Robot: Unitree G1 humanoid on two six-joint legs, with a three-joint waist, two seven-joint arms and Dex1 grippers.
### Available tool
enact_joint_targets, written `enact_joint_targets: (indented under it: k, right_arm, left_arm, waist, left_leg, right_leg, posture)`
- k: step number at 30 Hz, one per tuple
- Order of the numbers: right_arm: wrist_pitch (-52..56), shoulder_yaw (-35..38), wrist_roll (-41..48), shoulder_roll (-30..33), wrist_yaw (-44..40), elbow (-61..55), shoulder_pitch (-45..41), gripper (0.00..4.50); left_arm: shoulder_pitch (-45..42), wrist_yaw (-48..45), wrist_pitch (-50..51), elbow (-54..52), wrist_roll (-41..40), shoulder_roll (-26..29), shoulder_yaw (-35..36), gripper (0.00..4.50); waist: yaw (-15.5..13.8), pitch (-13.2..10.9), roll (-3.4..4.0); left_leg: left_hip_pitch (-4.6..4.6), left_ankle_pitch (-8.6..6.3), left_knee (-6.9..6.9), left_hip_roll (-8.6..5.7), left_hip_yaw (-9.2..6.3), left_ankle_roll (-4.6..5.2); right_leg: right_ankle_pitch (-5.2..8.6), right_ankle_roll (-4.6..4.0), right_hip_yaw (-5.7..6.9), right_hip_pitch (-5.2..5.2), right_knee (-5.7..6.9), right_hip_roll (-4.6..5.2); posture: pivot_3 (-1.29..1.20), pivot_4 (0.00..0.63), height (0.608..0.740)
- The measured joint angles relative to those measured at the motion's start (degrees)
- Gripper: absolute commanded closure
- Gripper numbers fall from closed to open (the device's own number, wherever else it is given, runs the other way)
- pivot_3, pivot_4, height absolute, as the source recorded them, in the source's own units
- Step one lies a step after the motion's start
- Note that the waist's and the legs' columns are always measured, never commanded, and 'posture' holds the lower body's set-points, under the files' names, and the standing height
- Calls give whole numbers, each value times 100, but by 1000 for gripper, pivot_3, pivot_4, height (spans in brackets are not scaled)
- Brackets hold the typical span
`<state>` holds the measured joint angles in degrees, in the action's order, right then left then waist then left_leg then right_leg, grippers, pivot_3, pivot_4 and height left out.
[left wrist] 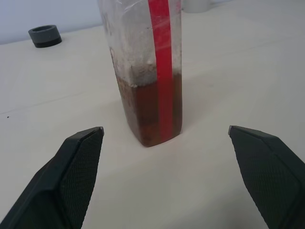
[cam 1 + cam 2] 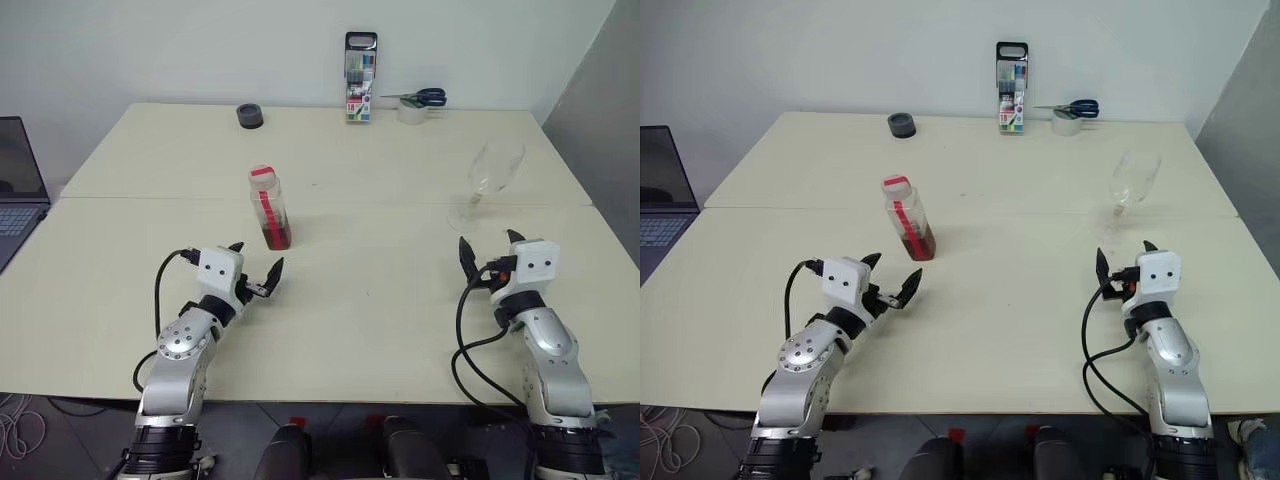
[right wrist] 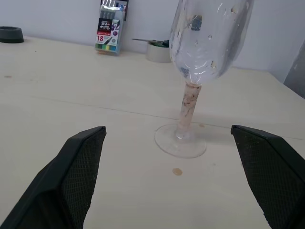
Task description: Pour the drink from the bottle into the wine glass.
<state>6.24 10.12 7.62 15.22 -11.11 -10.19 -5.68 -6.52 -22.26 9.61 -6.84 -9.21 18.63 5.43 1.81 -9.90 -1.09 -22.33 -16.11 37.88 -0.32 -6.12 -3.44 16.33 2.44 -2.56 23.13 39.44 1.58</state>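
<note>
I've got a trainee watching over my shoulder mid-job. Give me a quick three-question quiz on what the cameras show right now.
1. True or false: the left gripper is shut on the bottle.
2. What is in the wine glass? A) drink up to the rim B) nothing poured yet C) a whitish cap
3. Fill in: the drink fills only the ____ part of the bottle.

Key
1. False. Its jaws are open and the bottle stands apart ahead of them, whitish cap on.
2. B. The bowl is clear; the right gripper is open just short of the foot.
3. Lower.
</note>
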Motion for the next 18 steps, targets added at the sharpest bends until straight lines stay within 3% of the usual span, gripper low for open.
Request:
enact_joint_targets:
  k: [18]
  right_arm:
    - [-76, 0, 19, 1, -9, 0, 21, 0]
  left_arm:
    - [-159, 166, 29, -156, 49, -32, -76, 7]
  waist:
    - [0, 0, 0]
  left_leg:
    - [0, 0, 0, 0, 0, 0]
  right_leg:
    - [0, 0, 0, 0, 0, 0]
  posture:
    - [0, 150, 740]
